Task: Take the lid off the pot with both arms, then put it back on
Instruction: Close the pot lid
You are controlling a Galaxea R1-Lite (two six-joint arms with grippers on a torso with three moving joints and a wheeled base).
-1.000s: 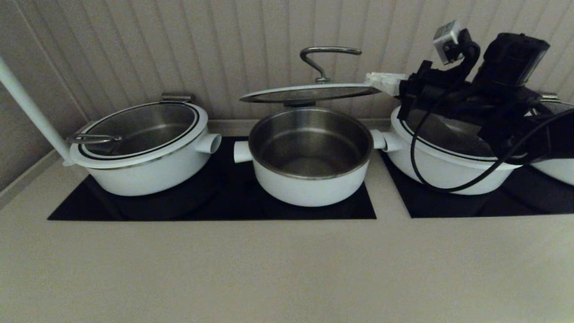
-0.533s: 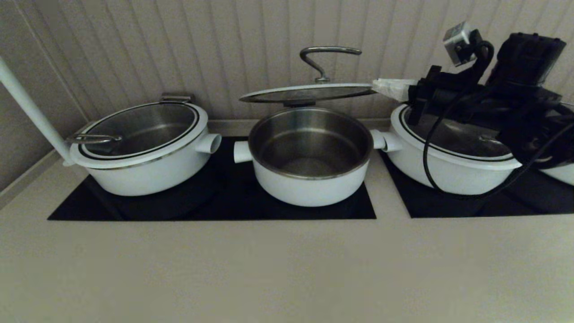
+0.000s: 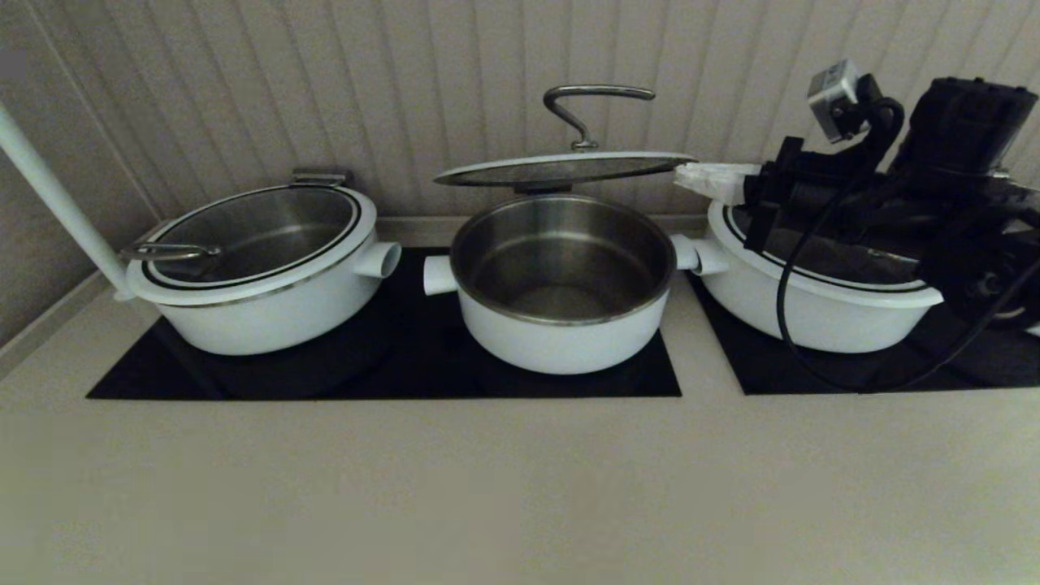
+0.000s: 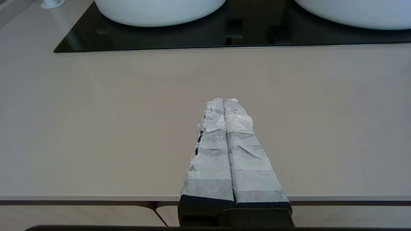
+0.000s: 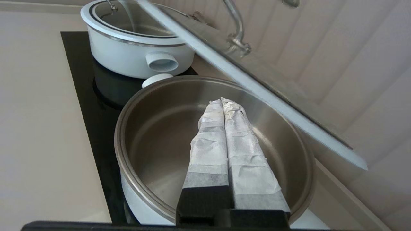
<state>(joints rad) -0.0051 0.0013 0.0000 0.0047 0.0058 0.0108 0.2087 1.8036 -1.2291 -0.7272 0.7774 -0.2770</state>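
Observation:
The pot stands open on the right of the black hob, its steel bowl empty. The lid hangs nearly level just above it, steel handle on top, and it also shows in the right wrist view. My right gripper is shut and empty beside the lid's right edge. In the right wrist view the right gripper points over the pot's bowl, with a gap to the lid. My left gripper is shut and empty above the counter's front edge, outside the head view.
A lidded white pot stands on the left of the hob. Another lidded pot sits on a second hob under my right arm. A white pole leans at far left. A ribbed wall runs close behind.
My right arm has drawn back to the right and a little down, away from the lid's edge. The lid has stayed raised over the pot.

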